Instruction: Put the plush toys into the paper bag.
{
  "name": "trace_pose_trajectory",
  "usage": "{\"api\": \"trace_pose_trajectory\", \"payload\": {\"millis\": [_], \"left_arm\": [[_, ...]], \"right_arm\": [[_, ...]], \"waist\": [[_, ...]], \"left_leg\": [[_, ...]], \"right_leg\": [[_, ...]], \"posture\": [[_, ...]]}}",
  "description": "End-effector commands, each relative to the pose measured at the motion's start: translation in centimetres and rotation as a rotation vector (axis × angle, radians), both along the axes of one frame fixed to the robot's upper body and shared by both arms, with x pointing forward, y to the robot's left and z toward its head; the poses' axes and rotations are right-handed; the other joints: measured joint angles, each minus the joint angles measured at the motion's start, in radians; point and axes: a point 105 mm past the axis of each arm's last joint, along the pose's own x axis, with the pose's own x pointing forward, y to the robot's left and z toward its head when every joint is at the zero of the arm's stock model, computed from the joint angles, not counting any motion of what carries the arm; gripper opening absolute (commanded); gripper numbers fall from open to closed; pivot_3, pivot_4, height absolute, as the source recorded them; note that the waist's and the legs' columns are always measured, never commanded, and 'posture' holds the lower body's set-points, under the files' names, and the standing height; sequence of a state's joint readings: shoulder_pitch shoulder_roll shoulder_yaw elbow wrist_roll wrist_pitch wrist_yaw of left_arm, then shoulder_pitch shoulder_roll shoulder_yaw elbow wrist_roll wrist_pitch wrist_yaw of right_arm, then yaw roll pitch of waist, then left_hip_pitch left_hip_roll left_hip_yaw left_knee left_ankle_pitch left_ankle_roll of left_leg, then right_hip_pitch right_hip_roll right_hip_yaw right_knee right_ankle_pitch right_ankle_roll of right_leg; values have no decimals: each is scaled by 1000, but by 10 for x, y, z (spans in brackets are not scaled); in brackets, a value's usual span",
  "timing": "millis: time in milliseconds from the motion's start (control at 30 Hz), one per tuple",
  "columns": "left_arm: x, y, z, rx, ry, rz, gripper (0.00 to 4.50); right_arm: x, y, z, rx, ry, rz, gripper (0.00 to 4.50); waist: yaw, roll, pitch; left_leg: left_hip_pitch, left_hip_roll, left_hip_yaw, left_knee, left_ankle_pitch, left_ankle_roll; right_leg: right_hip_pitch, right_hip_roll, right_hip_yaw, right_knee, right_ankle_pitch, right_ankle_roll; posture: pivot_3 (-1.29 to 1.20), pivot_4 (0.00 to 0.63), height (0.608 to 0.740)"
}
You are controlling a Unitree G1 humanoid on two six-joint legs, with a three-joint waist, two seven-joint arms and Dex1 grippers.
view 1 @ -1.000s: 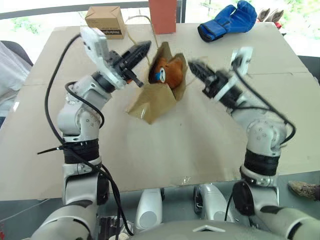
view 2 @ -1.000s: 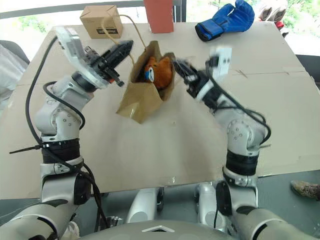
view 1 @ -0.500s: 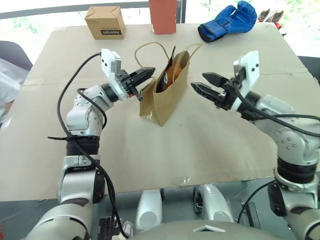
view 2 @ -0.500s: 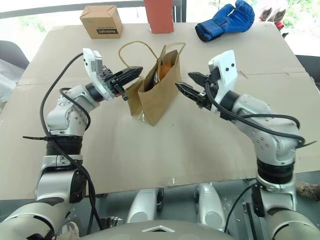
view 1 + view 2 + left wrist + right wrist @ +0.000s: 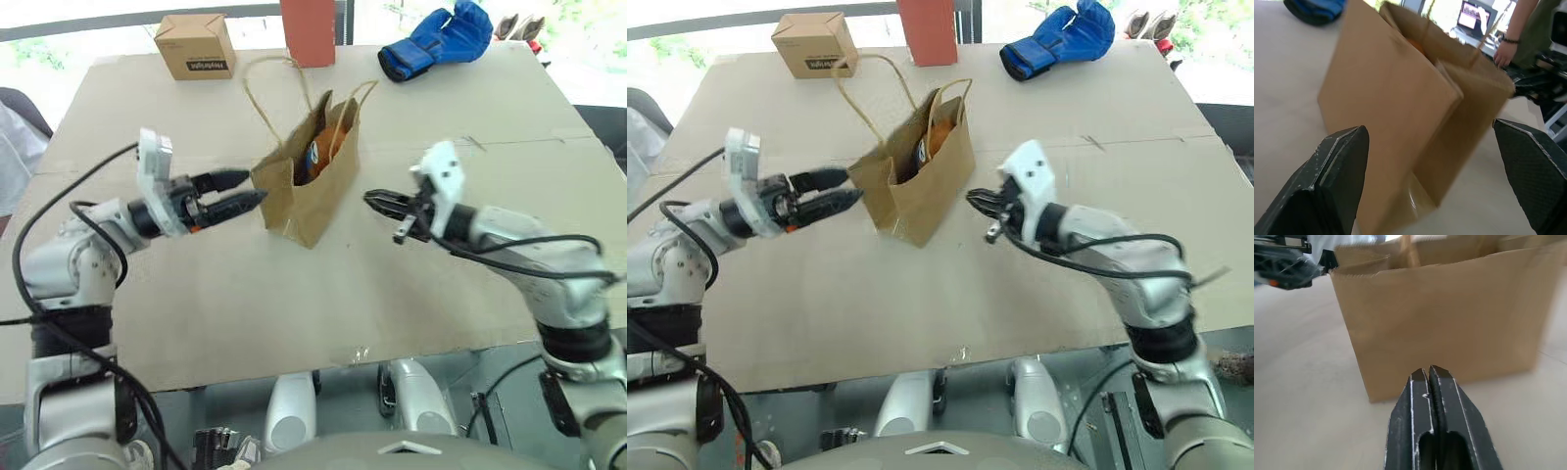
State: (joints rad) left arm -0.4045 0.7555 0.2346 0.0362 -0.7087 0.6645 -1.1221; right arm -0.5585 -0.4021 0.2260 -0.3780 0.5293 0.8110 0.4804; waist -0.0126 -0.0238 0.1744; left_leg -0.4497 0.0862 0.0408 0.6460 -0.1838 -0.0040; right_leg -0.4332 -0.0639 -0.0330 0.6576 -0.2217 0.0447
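Paper bag stands upright on the table, mouth up, both twisted handles sticking up at the far side. Through the mouth, an orange-brown plush with a blue patch sits inside the bag; that reads as the bear toy. The white plush cannot be made out among the bag's contents from this angle, and nothing like it lies on the table around the bag. Left gripper is level, just left of the bag's near-left wall, jaws spread wide with nothing between them; the wrist view puts the bag's corner straight ahead between the two fingers. Right gripper is closed on nothing, tips together, pointing at the bag's right wall with a clear gap. Judgement: loading step appears finished and the bag is set down, both grippers clear of it. Next move calls for confirming the second toy is inside, then moving the left gripper in to grip the near-left side of the bag, which is light and looks easy to tip.
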Motion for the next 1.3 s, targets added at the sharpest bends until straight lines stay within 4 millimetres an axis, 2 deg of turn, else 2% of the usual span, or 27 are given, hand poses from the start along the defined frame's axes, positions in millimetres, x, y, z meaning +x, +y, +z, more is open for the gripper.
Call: {"api": "trace_pose_trajectory", "payload": {"millis": [33,167,367,533,633,667,733,867,967,1067,1167,1267,1300], "left_arm": [[-2,-22,4,39,-72,-9,4500],[6,-41,0,45,-106,57,4500],[9,-53,0,72,-179,135,4500],[25,-59,-4,151,-255,303,4500],[30,-68,-4,77,-244,345,4500],[31,-70,-2,55,-245,345,4006],[29,-74,0,19,-255,339,3321],[27,-72,0,5,-265,316,1427],[25,-68,12,-10,-341,234,41],[22,-66,20,-22,-385,120,41],[14,-63,20,85,-460,-139,41],[28,-50,20,216,-522,-296,41],[33,-49,22,236,-535,-336,0]], "right_arm": [[12,21,5,-2,-98,50,68],[19,41,3,22,-113,111,68],[20,54,-1,48,-115,156,68],[22,45,-10,59,-92,128,68],[16,34,-12,52,-89,120,68],[13,30,-12,47,-92,120,0],[5,20,-10,45,-103,117,0],[-10,-3,-2,50,-132,80,0],[-21,-23,3,27,-169,45,0],[-29,-38,8,15,-193,18,0],[-38,-66,14,8,-215,-33,0],[-45,-99,13,-73,-216,-103,0],[-48,-107,11,-102,-212,-109,513]], "waist": [[6,0,0],[9,0,0],[2,-1,0],[6,-1,0],[13,-1,0],[14,-1,0],[15,-1,0],[15,-1,0],[18,-1,0],[24,-1,0],[30,-1,0],[34,0,0],[40,-1,0]], "left_leg": [[-1,0,0,1,0,0],[-1,-1,0,2,0,0],[-1,-1,0,1,0,0],[0,0,0,1,0,0],[-1,-1,0,2,0,0],[-1,-1,1,2,0,0],[-1,-1,1,2,0,0],[0,-1,0,2,0,0],[0,-1,0,2,0,0],[0,-1,1,2,0,0],[0,-1,1,2,0,0],[-1,-1,1,3,0,0],[-1,-1,1,4,0,0]], "right_leg": [[0,0,0,0,0,0],[0,0,0,0,1,-1],[0,0,0,1,4,1],[0,0,0,1,4,1],[1,0,0,0,4,1],[1,0,1,0,4,1],[0,0,1,0,4,1],[0,0,1,1,4,1],[0,0,1,1,4,1],[0,0,1,1,2,-2],[1,0,1,0,0,0],[1,-1,1,-1,0,0],[1,0,0,-1,0,1]], "posture": [[0,150,714],[0,150,714],[0,150,714],[0,150,714],[0,150,714],[0,150,714],[0,150,714],[0,150,714],[0,150,714],[0,150,714],[0,150,714],[0,150,714],[0,150,714]]}}
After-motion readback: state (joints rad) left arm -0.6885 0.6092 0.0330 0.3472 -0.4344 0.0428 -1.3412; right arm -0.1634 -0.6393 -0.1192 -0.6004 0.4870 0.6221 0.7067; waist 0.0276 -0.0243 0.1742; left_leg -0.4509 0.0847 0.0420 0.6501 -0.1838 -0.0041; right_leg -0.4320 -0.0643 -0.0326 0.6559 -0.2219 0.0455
